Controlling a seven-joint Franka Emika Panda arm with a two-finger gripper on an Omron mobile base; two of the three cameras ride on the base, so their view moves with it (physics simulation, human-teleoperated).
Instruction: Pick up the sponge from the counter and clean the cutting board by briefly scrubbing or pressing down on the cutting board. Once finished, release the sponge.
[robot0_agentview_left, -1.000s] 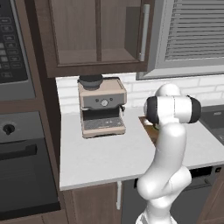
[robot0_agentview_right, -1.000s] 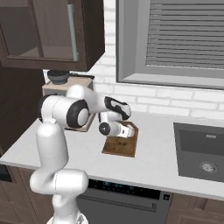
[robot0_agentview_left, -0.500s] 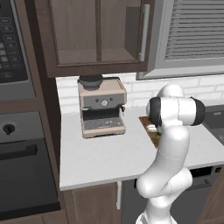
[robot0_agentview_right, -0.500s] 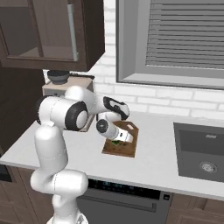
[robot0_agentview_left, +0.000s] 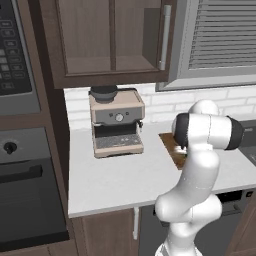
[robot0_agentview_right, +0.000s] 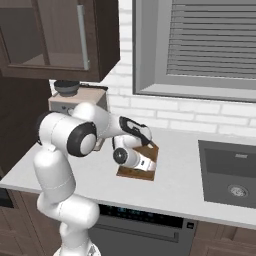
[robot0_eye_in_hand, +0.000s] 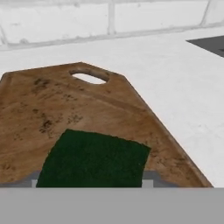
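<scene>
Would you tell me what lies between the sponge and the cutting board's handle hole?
Only bare, stained wood of the cutting board lies between the sponge and the handle hole, as the hand view shows.

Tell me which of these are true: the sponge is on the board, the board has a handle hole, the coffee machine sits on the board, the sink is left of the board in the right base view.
1. The sponge lies on the board. True.
2. The board has a handle hole near its far end. True.
3. The coffee machine sits on the board. False: it stands on the counter, apart from the board.
4. In the right base view, the sink is left of the board. False: it is to the right.
</scene>
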